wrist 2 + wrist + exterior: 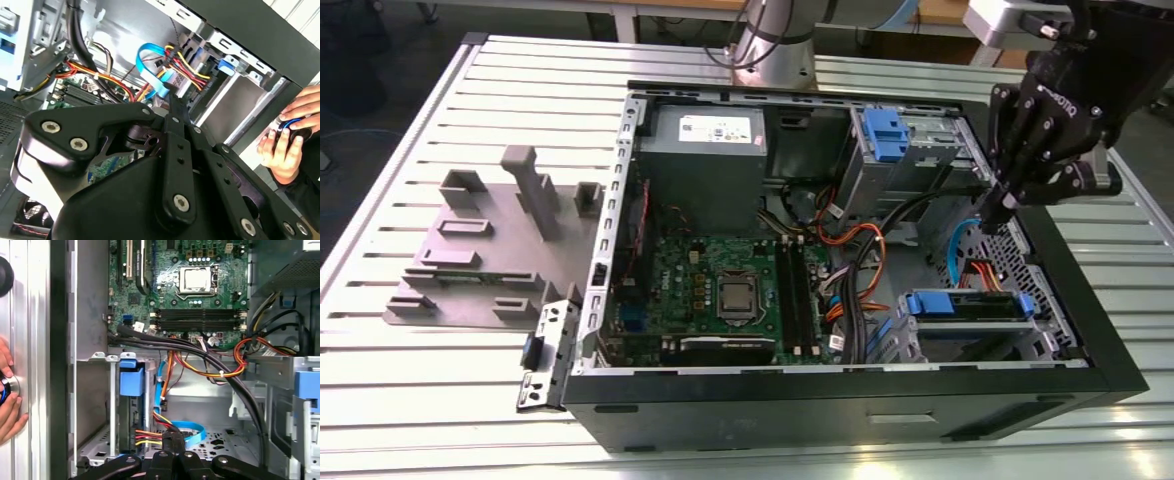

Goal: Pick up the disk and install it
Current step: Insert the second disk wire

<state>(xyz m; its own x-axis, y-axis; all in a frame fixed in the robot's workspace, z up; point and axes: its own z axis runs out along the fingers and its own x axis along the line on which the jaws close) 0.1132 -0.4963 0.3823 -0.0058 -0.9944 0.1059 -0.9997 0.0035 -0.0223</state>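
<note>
The open computer case lies on the slatted tabletop, motherboard facing up. The black tool hangs above the case's edge at the exterior view's right, its fingers pressed together with nothing between them. The disk appears already seated in the drive bay near the front corner, its blue latch and cables visible in the first wrist view. A person's hand rests outside the case.
</note>
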